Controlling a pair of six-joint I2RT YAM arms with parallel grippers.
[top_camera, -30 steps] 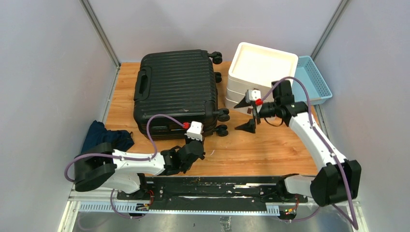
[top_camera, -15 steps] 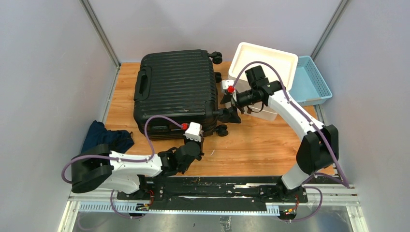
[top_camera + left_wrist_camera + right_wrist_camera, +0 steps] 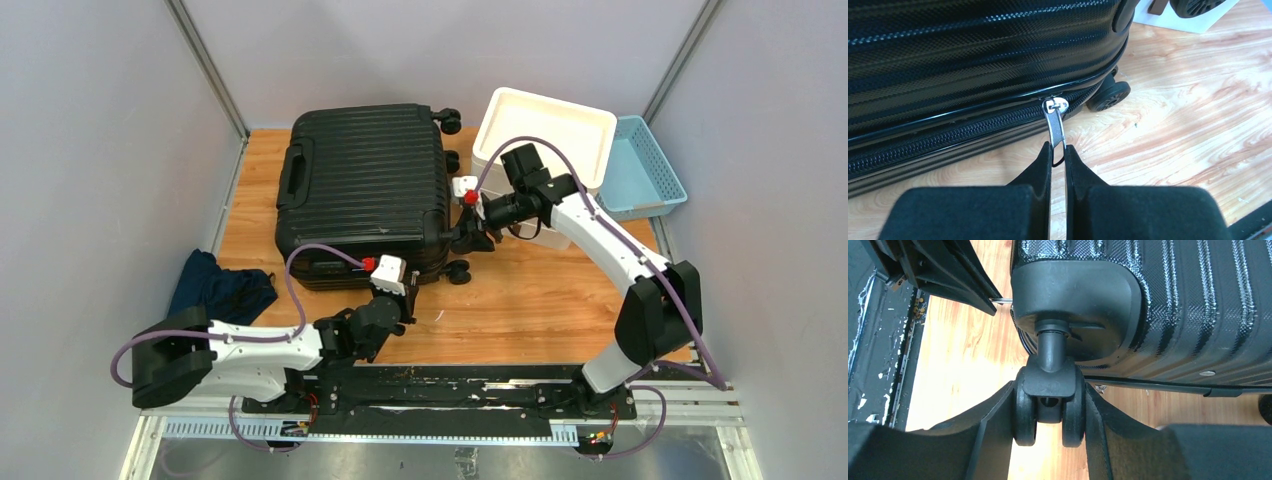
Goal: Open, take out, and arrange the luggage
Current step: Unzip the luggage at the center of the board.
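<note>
Near the front edge of the table [image 3: 540,300], the left gripper [image 3: 1058,148] is pinched shut on the silver zipper pull [image 3: 1055,125], low on the front side of the luggage [image 3: 365,180]. To do this well, I think it should pull gently along the zipper line, not out and away, or the pull may slip free. The luggage lies flat and closed at the back left of the table. At its right side, the right gripper [image 3: 1049,392] hugs a small wheel [image 3: 1024,410], I guess to stop sliding. Both wrist views show the pinch. Only the right wrist view shows both fingers touching the wheel.
</note>
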